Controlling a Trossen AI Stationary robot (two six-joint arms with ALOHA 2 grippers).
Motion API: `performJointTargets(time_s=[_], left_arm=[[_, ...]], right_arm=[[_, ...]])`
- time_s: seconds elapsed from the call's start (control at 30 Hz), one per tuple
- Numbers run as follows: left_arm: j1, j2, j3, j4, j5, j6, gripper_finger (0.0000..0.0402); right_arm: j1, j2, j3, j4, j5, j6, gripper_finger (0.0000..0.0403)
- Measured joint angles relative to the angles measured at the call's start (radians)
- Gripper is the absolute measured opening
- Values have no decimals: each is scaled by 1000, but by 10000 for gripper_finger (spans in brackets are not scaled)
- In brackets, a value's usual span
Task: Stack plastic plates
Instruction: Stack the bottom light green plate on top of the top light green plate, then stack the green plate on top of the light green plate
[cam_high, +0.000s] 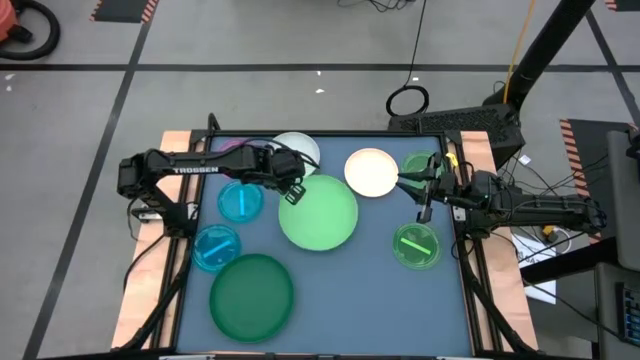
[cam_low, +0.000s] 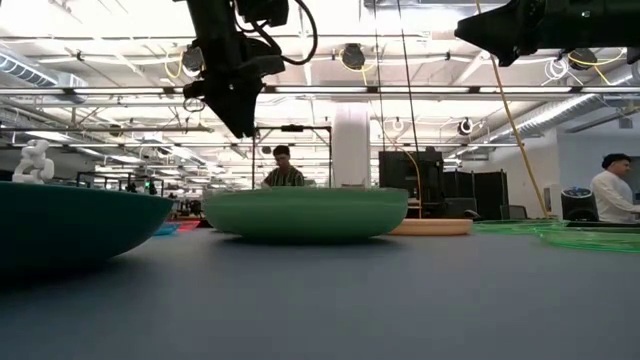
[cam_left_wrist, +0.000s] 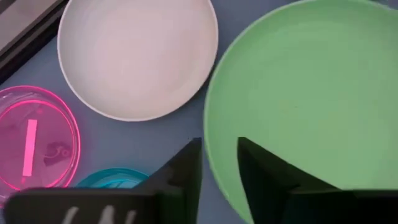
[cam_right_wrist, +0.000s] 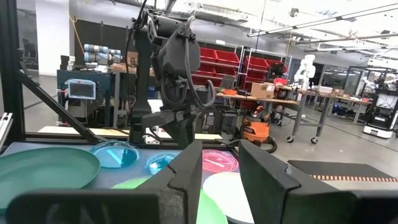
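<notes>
Dark green plate (cam_high: 251, 295) sits nearest on the blue-grey tabletop (cam_high: 350, 290), an open workshop behind. Light green plate (cam_high: 319, 212) lies flat mid-table, its rim under the left gripper (cam_high: 291, 190), whose fingers stand parted, holding nothing. Right gripper (cam_high: 423, 196) hovers parted beyond a small striped green plate (cam_high: 417, 245), stripe running crosswise.

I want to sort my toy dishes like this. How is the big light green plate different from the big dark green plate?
The light green plate is a pale mint colour; the dark green plate is a deep teal green. The light green plate sits in the middle of the table, with the left gripper over its edge; the dark green plate lies at the near edge with no gripper by it. Both are round, large, empty and lie flat.
</notes>
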Motion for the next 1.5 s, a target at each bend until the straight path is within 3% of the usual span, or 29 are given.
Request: performJointTargets(time_s=[0.33,0.9,1.2,1.5], left_arm=[[-77,0,0,-2,-14,90,140],[-541,0,0,112,-15,204,140],[-739,0,-8,-145,61,-61,140],[-884,0,-200,-157,39,-257,140]], right_arm=[[0,0,0,-1,0,0,98],[0,0,0,-1,0,0,98],[0,0,0,-2,0,12,98],[0,0,0,-1,0,50,98]])
